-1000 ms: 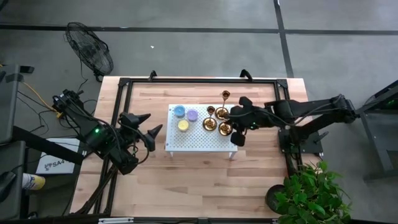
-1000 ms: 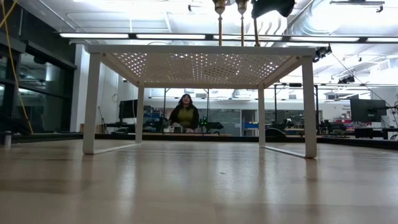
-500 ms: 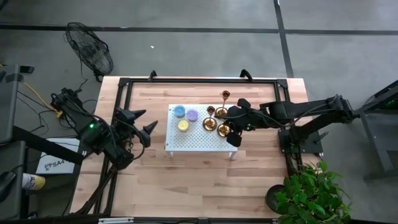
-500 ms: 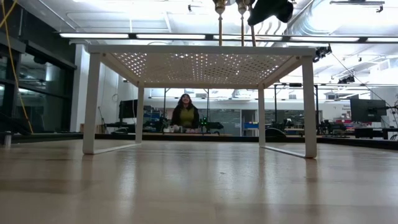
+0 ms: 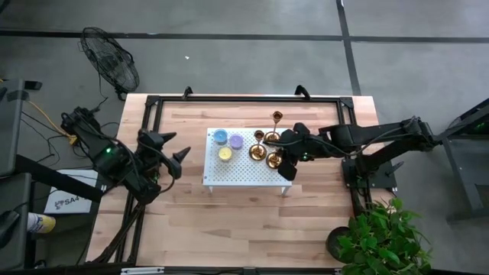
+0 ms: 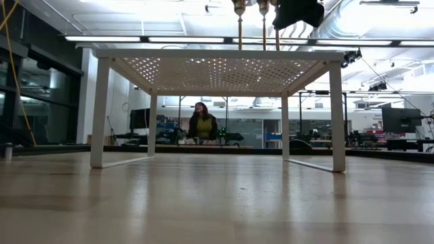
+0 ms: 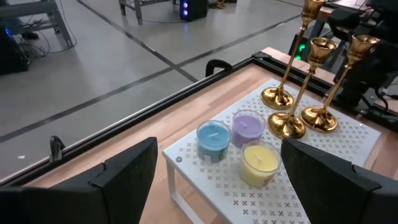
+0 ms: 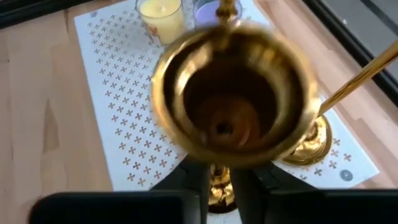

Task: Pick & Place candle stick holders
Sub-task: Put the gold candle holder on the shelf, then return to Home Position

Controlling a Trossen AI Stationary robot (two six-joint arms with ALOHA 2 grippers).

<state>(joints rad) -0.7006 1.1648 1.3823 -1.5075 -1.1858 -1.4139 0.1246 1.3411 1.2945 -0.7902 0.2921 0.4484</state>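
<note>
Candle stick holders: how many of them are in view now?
3. All stand on the white rack: first holder by the purple candle, second holder by the yellow candle, third holder toward the rack's end. None seems hidden.

From the overhead feed my two arms read as matte black, jointed tubes with blocky housings; the left arm (image 5: 114, 164) shows a small green light on its body and a tangle of black and yellow cable trailing off its base; the right arm (image 5: 382, 137) is a long slim dark link ending in a bulkier wrist. Through the left wrist camera I see my own fingers (image 7: 127, 171) as broad, flat, dark grey wedges with angular moulded edges and a dull plastic sheen; through the right wrist camera the fingers (image 8: 193, 180) are narrower black prongs rising from a dark block.
</note>
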